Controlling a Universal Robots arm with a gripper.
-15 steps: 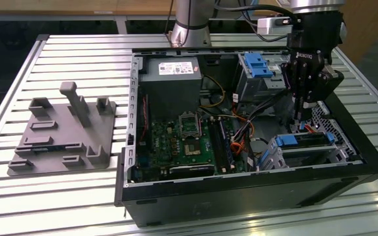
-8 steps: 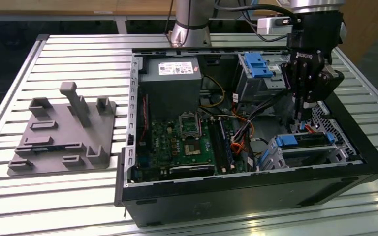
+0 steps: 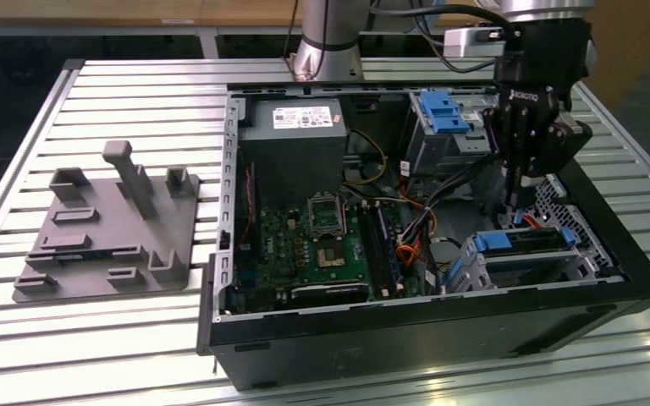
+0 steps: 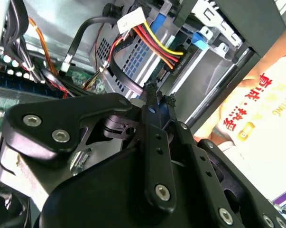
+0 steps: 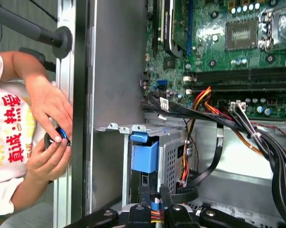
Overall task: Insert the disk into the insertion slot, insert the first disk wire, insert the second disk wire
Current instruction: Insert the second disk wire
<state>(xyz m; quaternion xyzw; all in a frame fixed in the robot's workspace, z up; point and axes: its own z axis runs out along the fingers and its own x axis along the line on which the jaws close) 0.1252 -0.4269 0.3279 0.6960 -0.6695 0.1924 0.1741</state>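
Gripper (image 4: 160,94) pinching black disk wire (image 4: 161,50), plug hidden behind fingertips (image 4: 150,90); disk (image 5: 145,156) in insertion slot (image 5: 173,154), mostly hidden.

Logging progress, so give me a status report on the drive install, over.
Gripper down in the case, just above the disk. Disk sits in the insertion slot. Red and yellow wires run close by the slot.
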